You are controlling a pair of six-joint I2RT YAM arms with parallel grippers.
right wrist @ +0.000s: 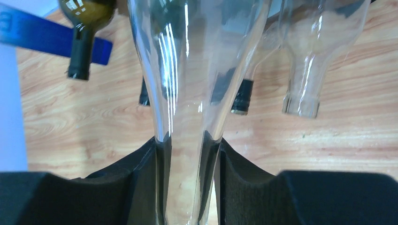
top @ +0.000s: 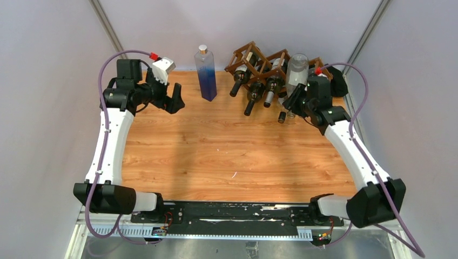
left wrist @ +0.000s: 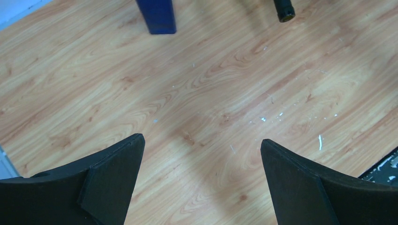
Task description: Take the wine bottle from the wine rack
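The dark brown lattice wine rack (top: 258, 57) stands at the back right of the table. Several dark bottles (top: 254, 97) lie in its cells, necks pointing toward me. My right gripper (top: 295, 102) is shut on the neck of a clear glass wine bottle (top: 296, 70), whose body is in the air over the rack's right part. In the right wrist view the clear neck (right wrist: 187, 140) runs between both fingers (right wrist: 141, 178). My left gripper (top: 175, 98) is open and empty over the table at the left, and its fingers (left wrist: 112, 178) stand wide apart.
A tall blue square bottle (top: 206, 73) stands upright left of the rack, and its base shows in the left wrist view (left wrist: 157, 16). The right wrist view shows a green bottle (right wrist: 87, 28) and another clear bottle (right wrist: 307, 70) behind. Grey walls close in on three sides.
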